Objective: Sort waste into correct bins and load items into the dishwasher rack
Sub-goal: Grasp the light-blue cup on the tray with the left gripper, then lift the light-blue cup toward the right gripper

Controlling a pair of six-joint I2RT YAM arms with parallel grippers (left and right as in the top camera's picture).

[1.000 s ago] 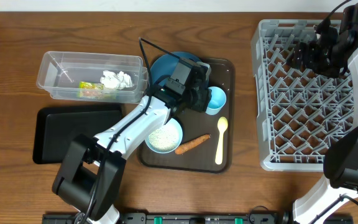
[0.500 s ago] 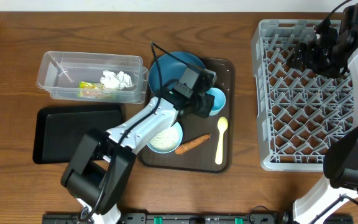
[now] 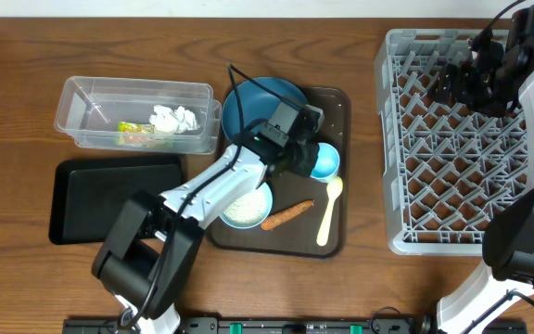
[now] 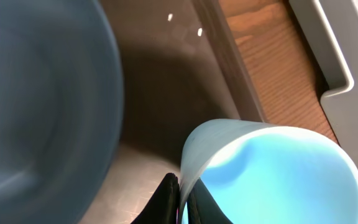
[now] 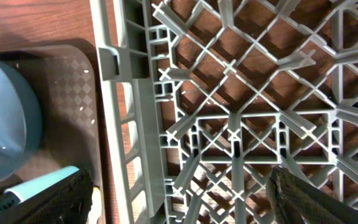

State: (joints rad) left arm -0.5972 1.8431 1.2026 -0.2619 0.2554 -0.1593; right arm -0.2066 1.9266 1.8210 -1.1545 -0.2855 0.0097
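Brown wood-grain tabletop (image 3: 26, 56) filled the overhead view, and only a pale strip of the room beyond it showed.

By my reading, you were partway through the sorting and had only just begun the loading. The crumpled tissue (image 3: 174, 118) and the yellow-green wrapper (image 3: 135, 134) lay inside the clear tub (image 3: 82, 97). The black tray (image 3: 91, 199) beside it held nothing that I could see. The carrot stick (image 3: 287, 214) lay on the brown serving tray (image 3: 339, 100), just beside the bowl (image 3: 246, 206), which had white rice in it. So the carrot stick and the rice were yet to be binned.

Of the dishes, none sat in the dishwasher rack (image 3: 452, 176) where it was visible, though your right arm hid one corner. The dark blue plate (image 3: 253, 97), the bowl and the pale yellow spoon (image 3: 328, 209) were all on the serving tray. I could not find the pink cup in any view.

Your left gripper (image 4: 180, 198) was pinched together on the wall of the light blue cup (image 4: 278, 174), one finger inside the rim and one outside. The cup was on the serving tray, between the plate and the spoon. Your right gripper (image 3: 462, 82) hung over the far left corner of the rack with its fingers wide apart, holding nothing.
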